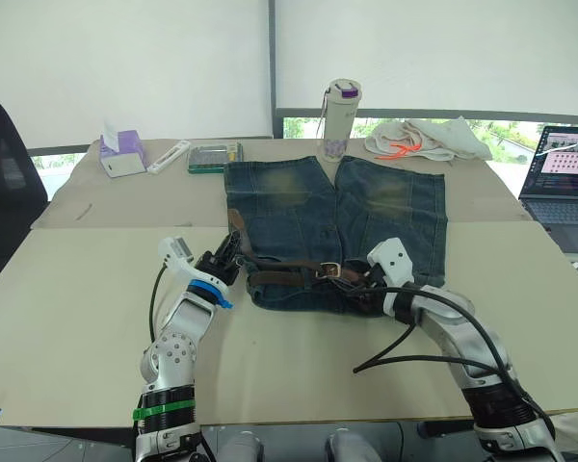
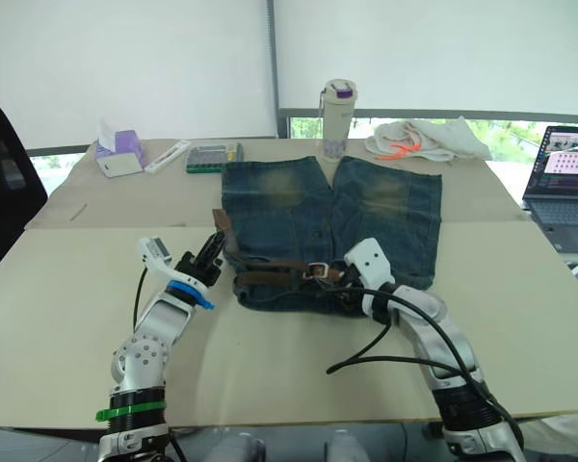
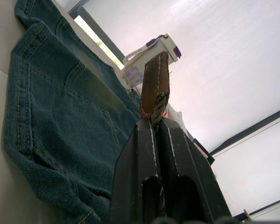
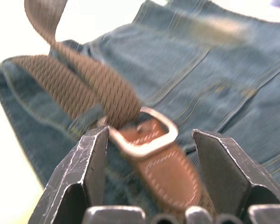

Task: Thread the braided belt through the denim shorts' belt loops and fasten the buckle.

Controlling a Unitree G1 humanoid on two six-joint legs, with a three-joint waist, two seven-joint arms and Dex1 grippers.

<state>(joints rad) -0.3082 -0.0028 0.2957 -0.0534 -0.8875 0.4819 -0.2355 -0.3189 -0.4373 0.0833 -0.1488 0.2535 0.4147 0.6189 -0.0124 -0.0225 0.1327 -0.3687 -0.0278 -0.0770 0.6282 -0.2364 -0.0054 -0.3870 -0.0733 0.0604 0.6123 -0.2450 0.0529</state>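
Left fingers (image 3: 154,140) pinch braided belt (image 3: 155,86) tip; right fingers (image 4: 95,154) straddle buckle (image 4: 144,133).

denim shorts (image 1: 335,231): faded blue, yellowish worn patches
braided belt (image 4: 79,79): brown woven plait, tan stitched leather tip
buckle (image 4: 147,135): silver
cloth (image 1: 427,140): white, orange cord
bottle (image 1: 341,119): pale, purple cap

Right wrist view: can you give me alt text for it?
The open right tool straddles the belt's silver buckle, its brown leather tab running down between the two black fingers. The braided belt curves away over the shorts beneath.
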